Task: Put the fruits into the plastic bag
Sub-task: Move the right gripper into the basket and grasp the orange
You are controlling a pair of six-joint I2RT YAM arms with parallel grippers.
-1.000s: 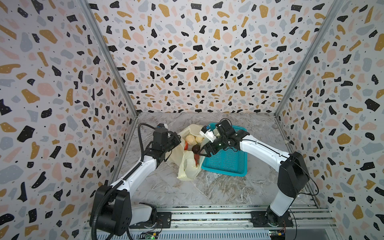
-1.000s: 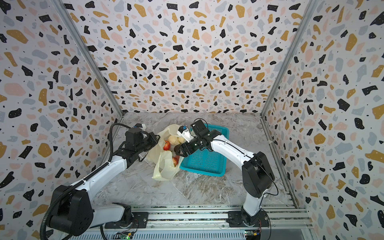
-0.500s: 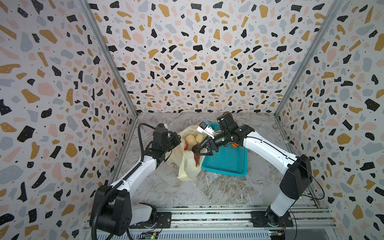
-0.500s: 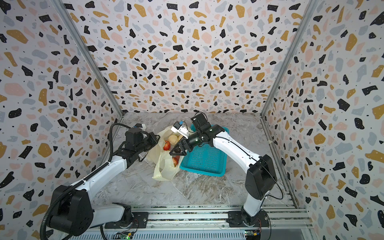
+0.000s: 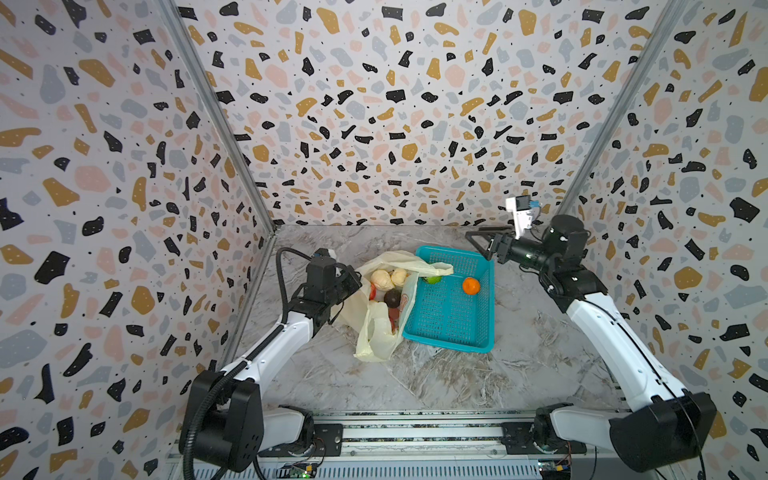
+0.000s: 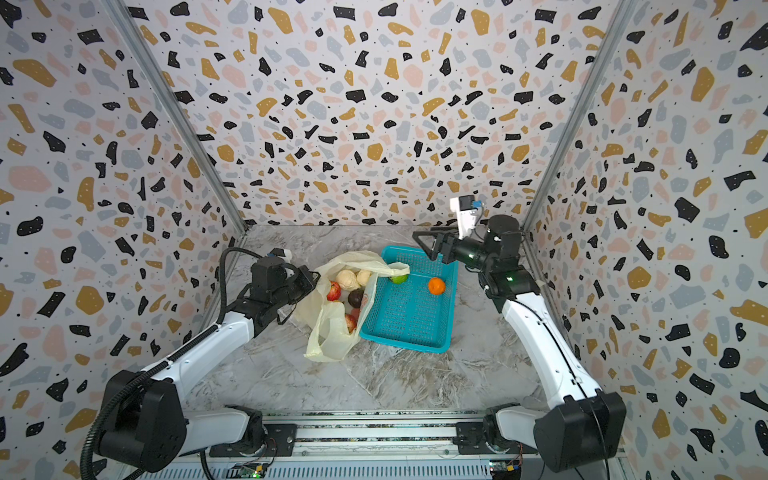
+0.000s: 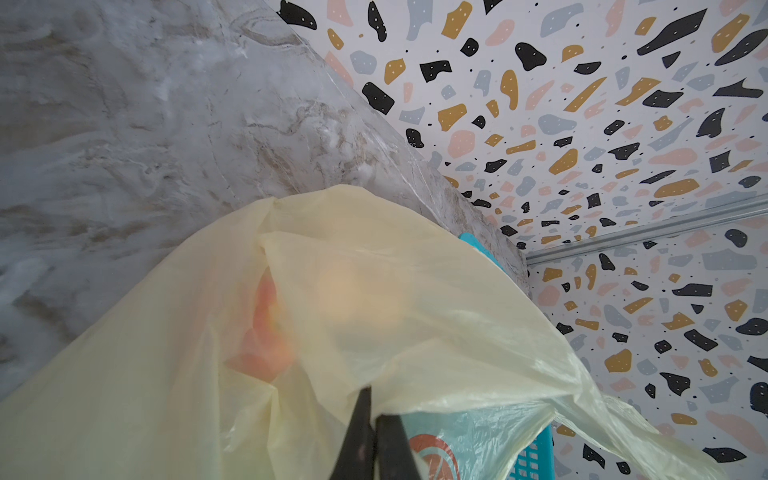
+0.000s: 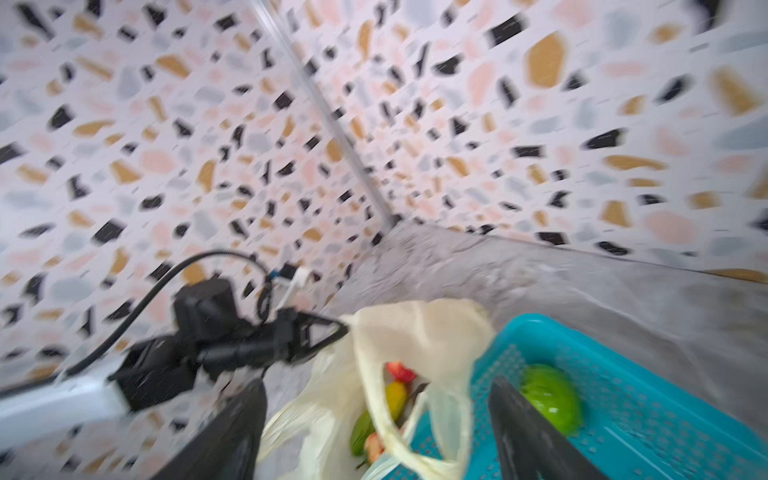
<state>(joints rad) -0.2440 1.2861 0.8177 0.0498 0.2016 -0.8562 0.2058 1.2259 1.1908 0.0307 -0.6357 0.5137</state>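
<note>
Right gripper (image 5: 474,240) has pulled back up from the plastic bag (image 5: 376,332), jaws apart, empty; the last fruit looks delivered. Just below it the teal basket (image 5: 446,345) holds the orange (image 5: 471,286), then the green fruit (image 5: 432,279). Beyond, the bag holds the rest, with the left gripper (image 5: 354,283) clamped on its rim. Two to go.

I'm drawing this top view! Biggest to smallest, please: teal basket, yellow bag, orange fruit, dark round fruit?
1. Teal mesh plastic basket
2. Crinkly pale-yellow plastic bag
3. Tied: small round orange toy fruit and dark brown-purple round toy fruit look about the same size.
</note>
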